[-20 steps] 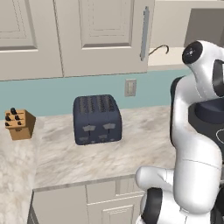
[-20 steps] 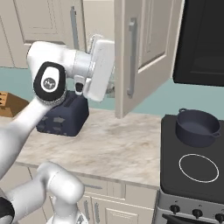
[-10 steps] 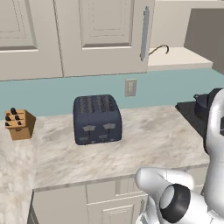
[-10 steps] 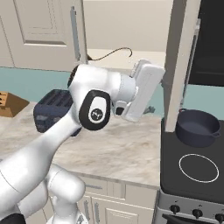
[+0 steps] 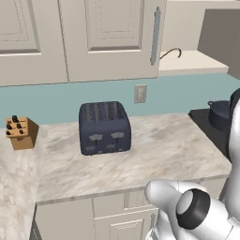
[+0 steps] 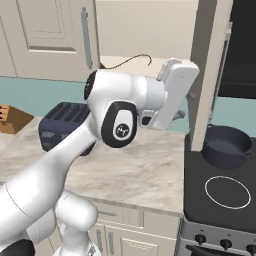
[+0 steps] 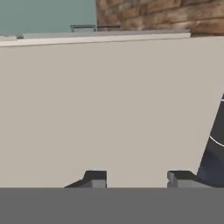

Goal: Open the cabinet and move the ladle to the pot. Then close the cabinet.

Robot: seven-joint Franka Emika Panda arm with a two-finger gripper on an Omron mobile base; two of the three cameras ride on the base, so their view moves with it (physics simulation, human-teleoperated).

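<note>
The cabinet's left door [image 5: 112, 33] is shut, while its right door [image 6: 210, 75] stands swung out wide, edge-on over the stove. On the bare shelf inside lies the ladle [image 6: 136, 60], a thin dark curved handle, also at the ladle [image 5: 171, 52]. The pot [image 6: 227, 145] sits on the back of the stove, just behind the open door; the pot [image 5: 220, 115] peeks out at the right. My gripper [image 6: 182, 114] is level with the door's inner face, fingers apart and holding nothing. In the hand view my gripper [image 7: 136, 179] faces the door panel [image 7: 109, 109] close up.
A dark blue toaster [image 5: 104, 127] stands mid-counter, a knife block [image 5: 21, 132] at the far left. A wall outlet [image 5: 139, 93] is behind the toaster. The black stove [image 6: 227, 192] has a ringed burner in front of the pot. My white arm crosses the counter's middle.
The right door has swung wide open to the right and my hand has followed it. My fingers have since drawn closer together.
</note>
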